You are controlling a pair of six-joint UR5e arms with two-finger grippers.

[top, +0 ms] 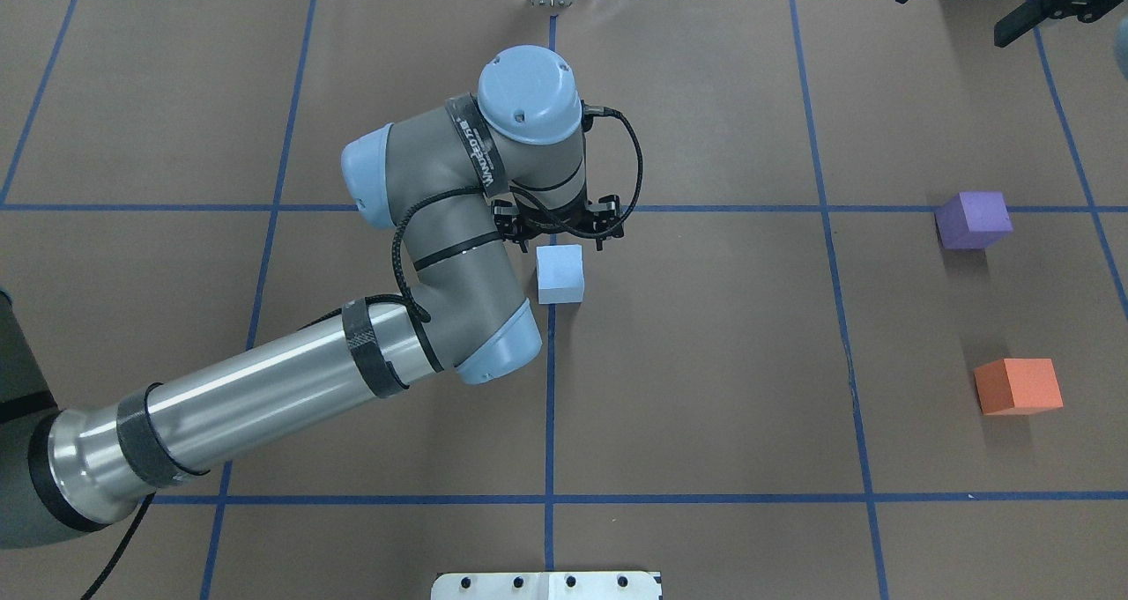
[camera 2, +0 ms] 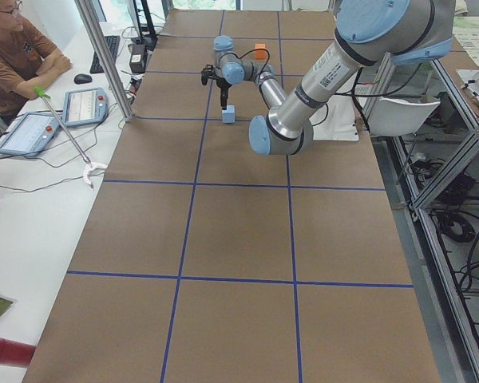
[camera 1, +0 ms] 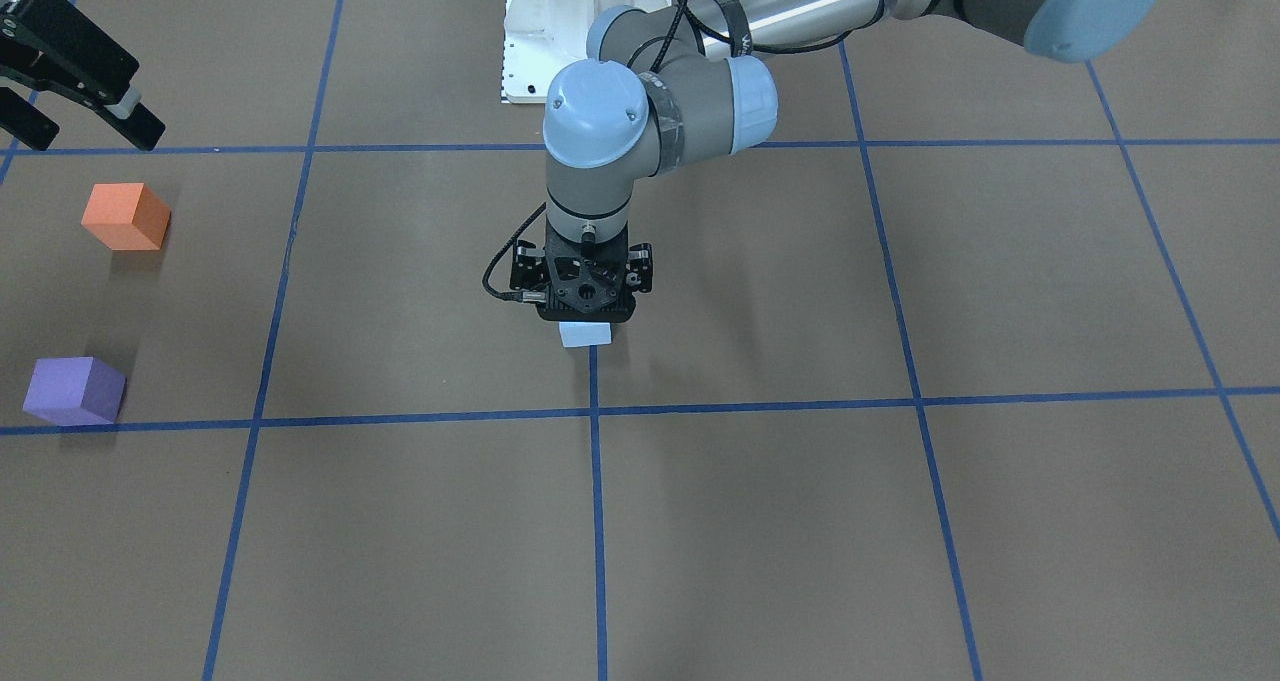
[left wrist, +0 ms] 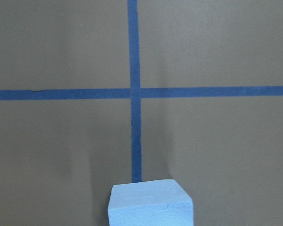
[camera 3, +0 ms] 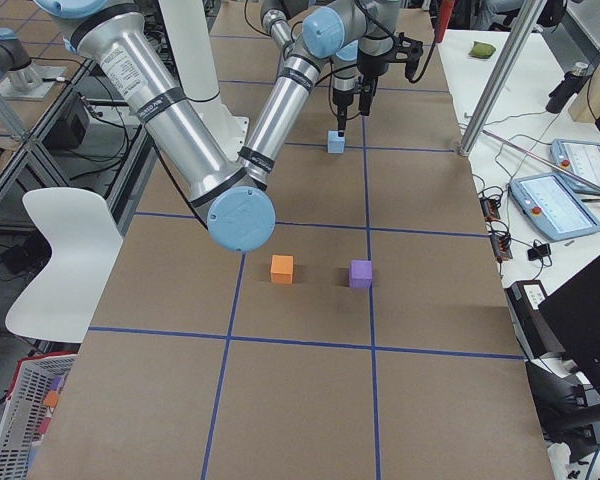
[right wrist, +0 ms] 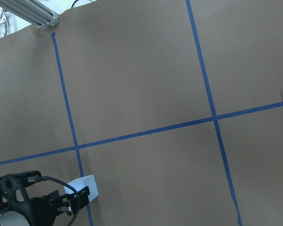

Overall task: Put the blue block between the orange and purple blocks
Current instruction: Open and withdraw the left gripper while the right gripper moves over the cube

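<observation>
Pose of the left arm (top: 264, 406): it reaches from the robot's side to the middle of the counter (top: 705, 362), wrist turned straight down. The left pincer (camera 3: 340, 120) hangs directly over the blue block (top: 560, 274). It is released and empty. The right pincer (camera 1: 90, 126) is held high at the far corner on the robot's right, prongs spread apart and empty.

The counter is covered in brown paper and gridded with blue tape (top: 550, 406). The blue block sits on a tape line near the centre. It is well apart from the orange block (top: 1018, 386) and the purple block (top: 972, 219), which stand near each other with bare paper between them.

The left side view adds a seated operator (camera 2: 20, 56) at a white bench with tablets (camera 2: 84, 105). The right side view adds a white chair (camera 3: 65, 260). Only the left wrist view shows the blue block's top face close up, with a tape crossing beyond it.
</observation>
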